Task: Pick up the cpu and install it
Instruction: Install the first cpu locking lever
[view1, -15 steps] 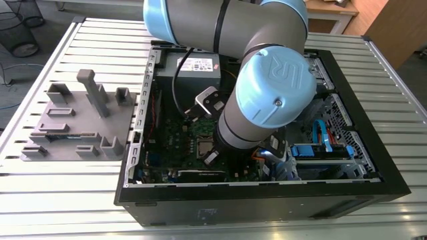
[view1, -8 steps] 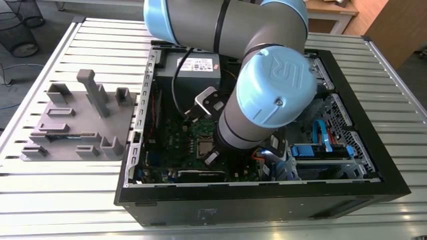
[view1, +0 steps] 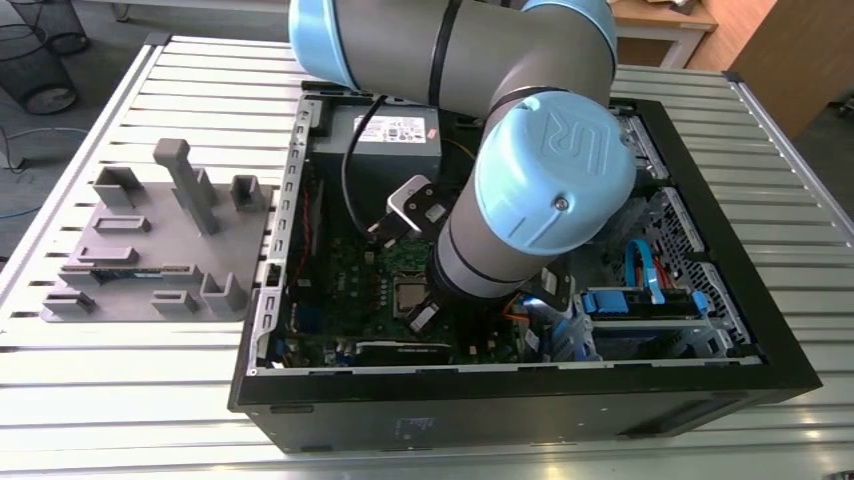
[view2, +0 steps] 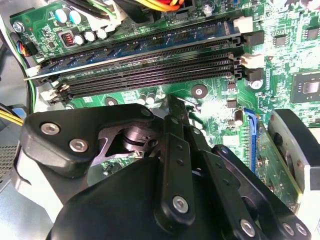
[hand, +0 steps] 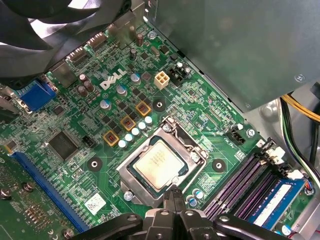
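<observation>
One cpu (hand: 156, 165) sits within the socket frame (hand: 192, 156).

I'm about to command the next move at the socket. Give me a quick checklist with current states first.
1. cpu in the socket frame: ok, it lies flat inside the frame in the first wrist view.
2. Gripper empty: ok, shut with nothing between the tips.
3. Gripper tips clear of the socket frame: cannot tell; they sit right at its edge.
4. Socket frame latched down: cannot tell.
5. Memory slots clear of the gripper: ok, they lie apart from it.
</observation>
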